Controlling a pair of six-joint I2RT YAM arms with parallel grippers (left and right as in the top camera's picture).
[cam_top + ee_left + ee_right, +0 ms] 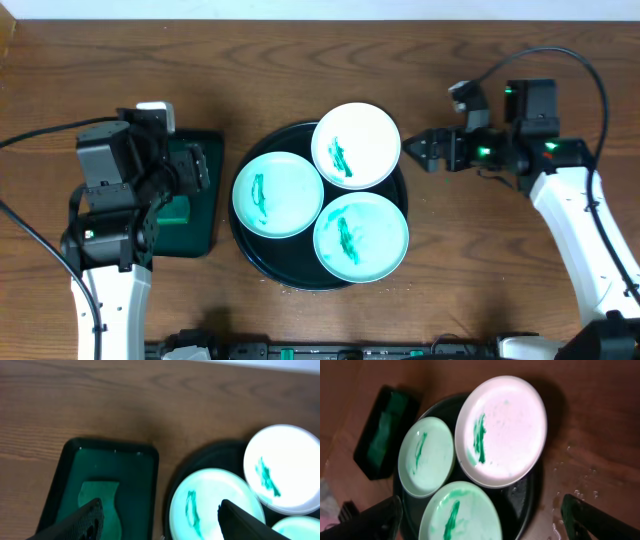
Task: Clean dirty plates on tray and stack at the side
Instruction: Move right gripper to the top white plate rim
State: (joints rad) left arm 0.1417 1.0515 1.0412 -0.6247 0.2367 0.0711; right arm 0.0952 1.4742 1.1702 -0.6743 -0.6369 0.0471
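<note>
1. Black and glossy, the tray (285, 268) sits in the middle of the wooden table (300, 60) and carries all three plates. The white plate (356, 146) is at the far right, reaching out over the far rim. The left mint plate (277, 194) and the near mint plate (361, 236) crowd against it, edges touching or overlapping.
2. Each plate bears a dark green smear near its middle, as a short streak. None looks wiped and nothing is stacked at the side, so I judge the task to be at its very start, at the fetching of something to wipe with.
3. Left of the tray lies a green rectangular tray (65, 467) holding a paler green cloth (97, 497); it could equally be a sponge.
4. The left gripper (160, 510) hangs above the far part of that green tray with its fingers spread wide and nothing between them.
5. The right gripper (481, 507) waits just right of the white plate, aimed at its edge, also spread and empty.
6. The next move probably calls for the left gripper to shift left over the cloth, drop, and pinch it without scraping the tray wall.
7. The right gripper would likely take the white plate by its overhanging edge, the easiest rim to reach.
8. That plate looks shallow and smooth, so a thin rim pinch may slip.
</note>
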